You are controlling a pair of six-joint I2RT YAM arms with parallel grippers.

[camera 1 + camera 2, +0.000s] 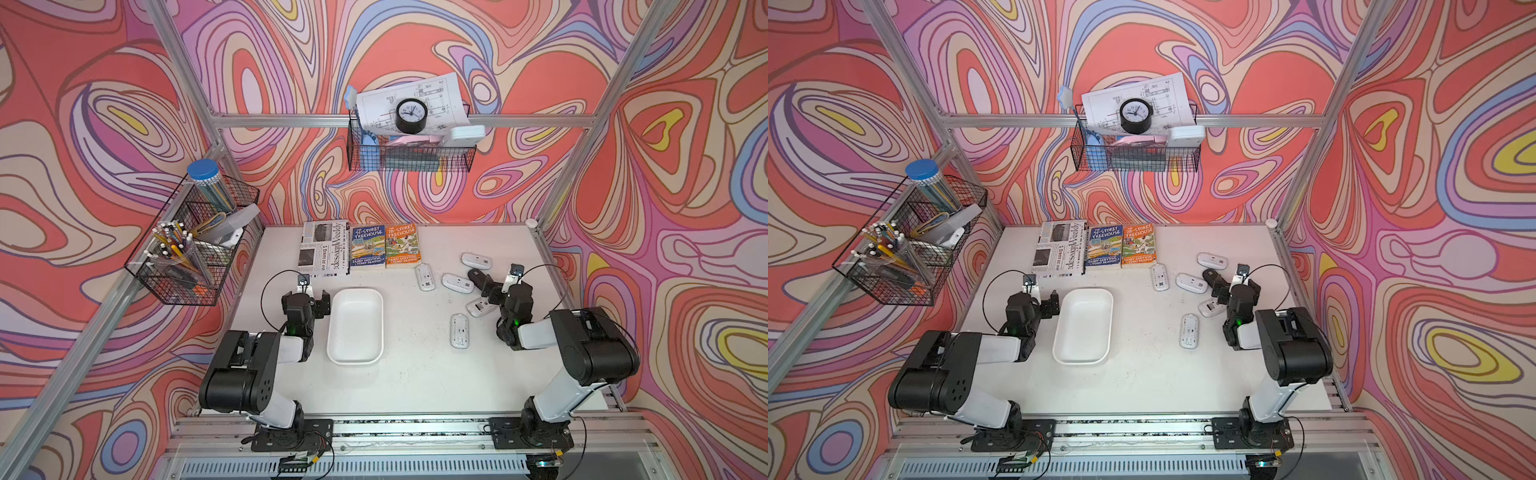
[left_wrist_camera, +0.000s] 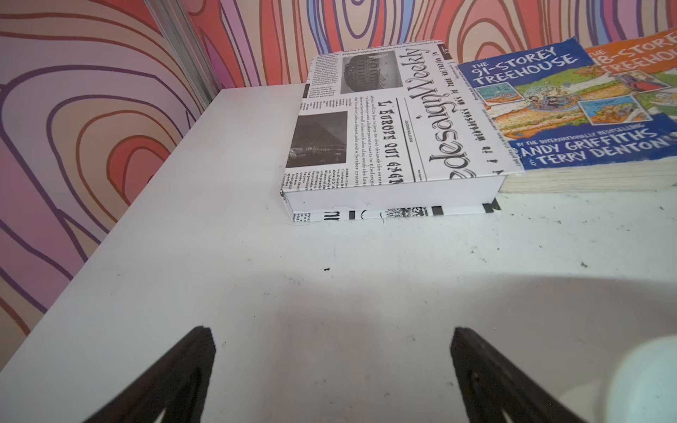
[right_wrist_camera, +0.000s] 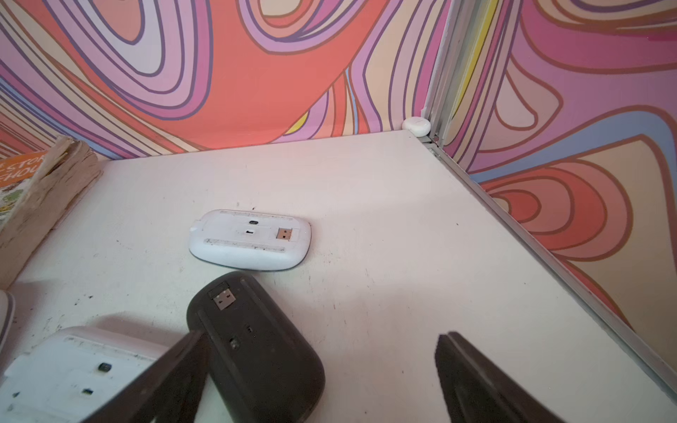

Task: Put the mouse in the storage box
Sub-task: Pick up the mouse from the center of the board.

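Right wrist view first: the right tool (image 3: 324, 336) is spread wide and grips nothing. A black oval plastic mouse (image 3: 256, 348) lies belly-up on the white worktop (image 3: 403, 205), partly between the fingers. One finger (image 3: 172, 377) crosses in front of its edge; contact, I can't tell. Just beyond lies a white oval mouse (image 3: 251, 240), belly-up as well, dongle in its slot. Another white mouse (image 3: 69, 373) is half hidden behind that same finger. A small white round cap (image 3: 416, 126) sits at the far right corner.

Over to the left wrist view: the left tool (image 2: 331, 329) is wide open too, only bare worktop between its fingers. Ahead lies a thick newspaper-print book (image 2: 395, 121), a blue paperback (image 2: 571, 106) right beside it, then an orange paperback (image 2: 641, 55).

Now both top views: the white, shallow, rounded-rectangle plastic storage box (image 1: 355, 328) sits left of the worktop's middle, empty, just beside the left tool. Every mouse is out on the worktop in the right half, well apart from the box. The black one lies at the right tool's tip. Three more show here: a white mouse (image 1: 425, 277) near the orange paperback's corner, a white mouse (image 1: 478, 308) partly under the right arm (image 1: 536, 332), and a white mouse (image 1: 459, 331) alone toward the near edge. The three books line the far edge. Two black wire baskets (image 1: 409, 156) hang on the frame.
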